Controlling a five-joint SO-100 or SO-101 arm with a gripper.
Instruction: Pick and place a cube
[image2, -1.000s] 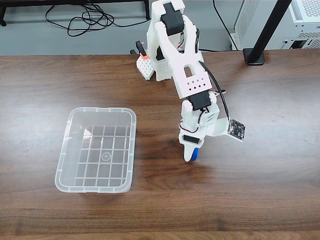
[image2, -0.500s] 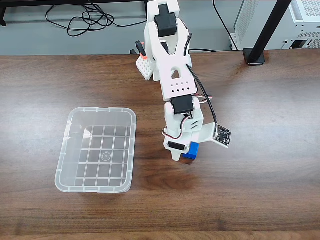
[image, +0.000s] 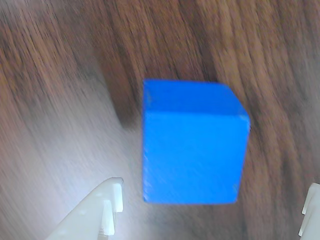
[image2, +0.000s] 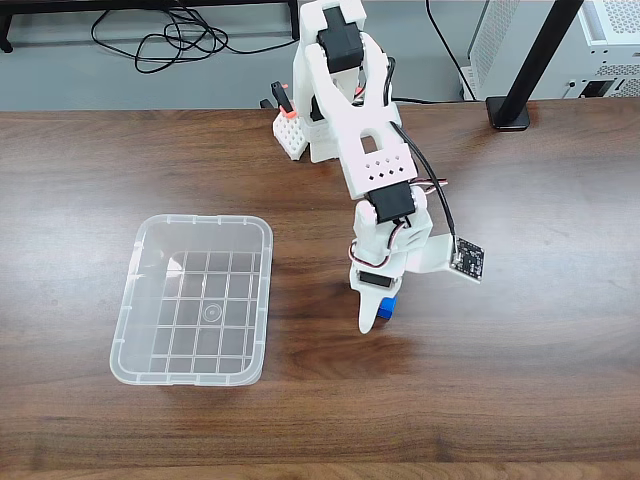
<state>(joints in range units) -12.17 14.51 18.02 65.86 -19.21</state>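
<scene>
The bright-blue cube (image: 192, 145) sits on the wooden table, with a dark shadow at its upper left in the wrist view. My gripper (image: 212, 200) is open: one white finger (image: 102, 210) shows at the lower left and the other at the right edge, both apart from the cube. In the fixed view the cube (image2: 387, 306) peeks out beside the lowered white gripper (image2: 374, 318), right of table centre. The clear plastic bin (image2: 200, 219) stands empty well to the left.
The arm's base stands at the table's back edge beside a small white block with an orange top (image2: 288, 130). A black stand foot (image2: 508, 112) is at the back right. Cables (image2: 180, 40) lie behind the table.
The arm swung left half a second ago and has come back to the right. The cube stays on the table beside the gripper, shifted only slightly.
</scene>
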